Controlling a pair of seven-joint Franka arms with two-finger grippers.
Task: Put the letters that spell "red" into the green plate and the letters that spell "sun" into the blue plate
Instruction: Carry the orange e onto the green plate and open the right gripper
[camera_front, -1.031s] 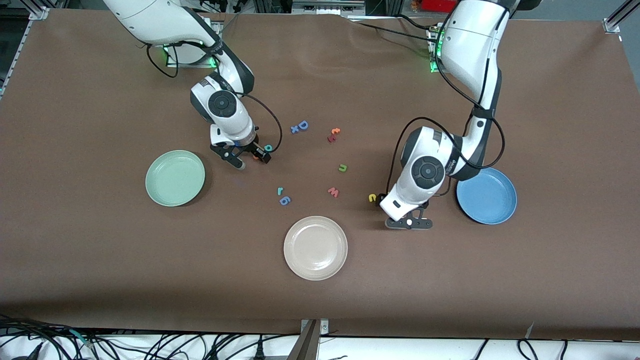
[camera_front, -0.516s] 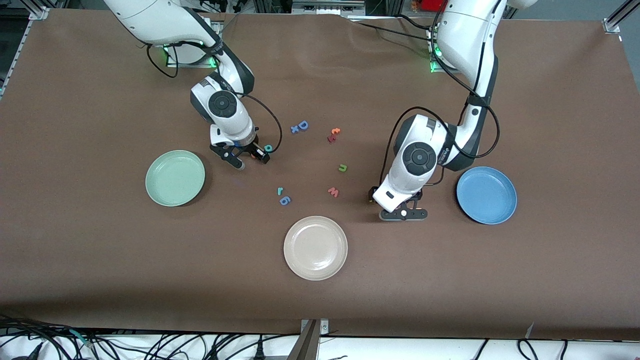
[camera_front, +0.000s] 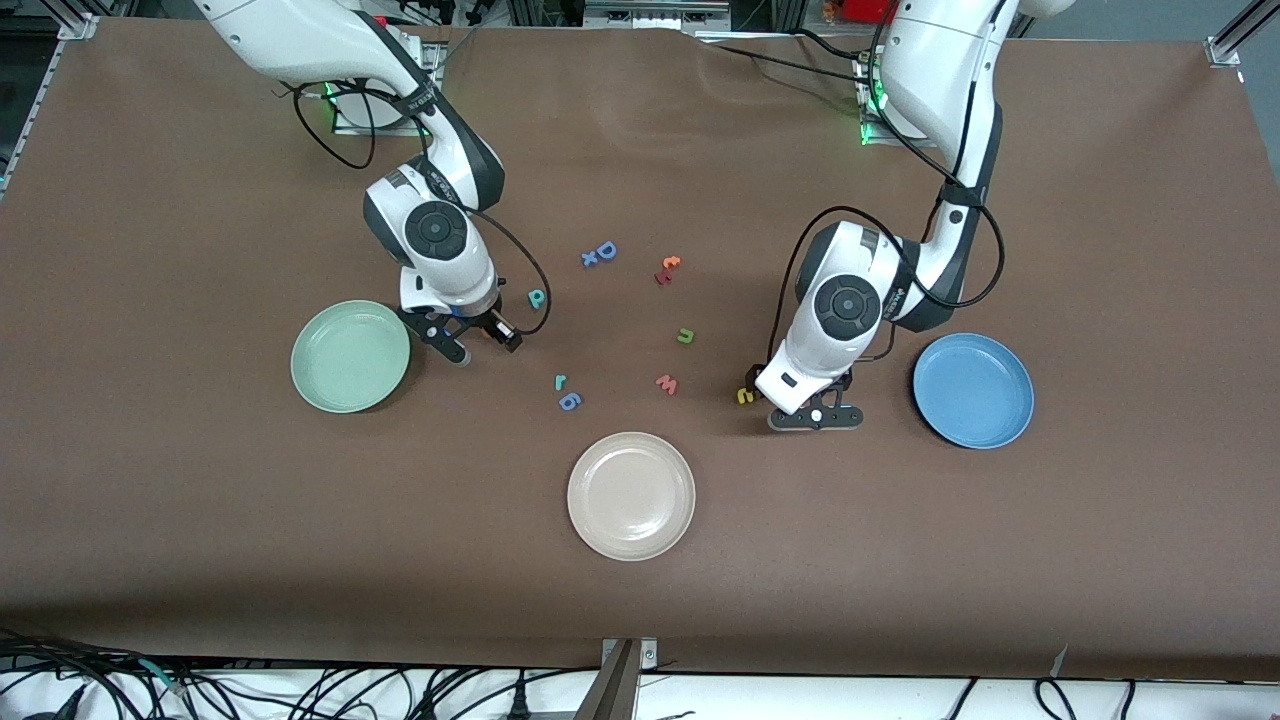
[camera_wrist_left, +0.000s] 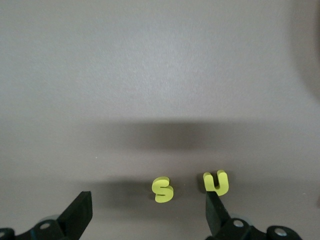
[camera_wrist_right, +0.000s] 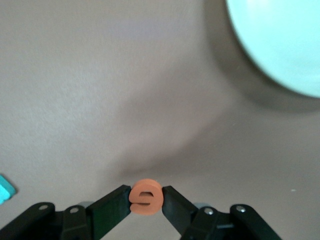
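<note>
My right end effector (camera_wrist_right: 146, 199) grips the orange "e" (camera_wrist_right: 146, 197), probably lifted; next, carry it over the green plate (camera_front: 350, 357). My left end effector (camera_wrist_left: 150, 216) hovers open above the yellow "s" (camera_wrist_left: 162, 189).

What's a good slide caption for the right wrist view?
Right gripper pinching the orange "e" between its fingers above the table, green plate nearby.
</note>
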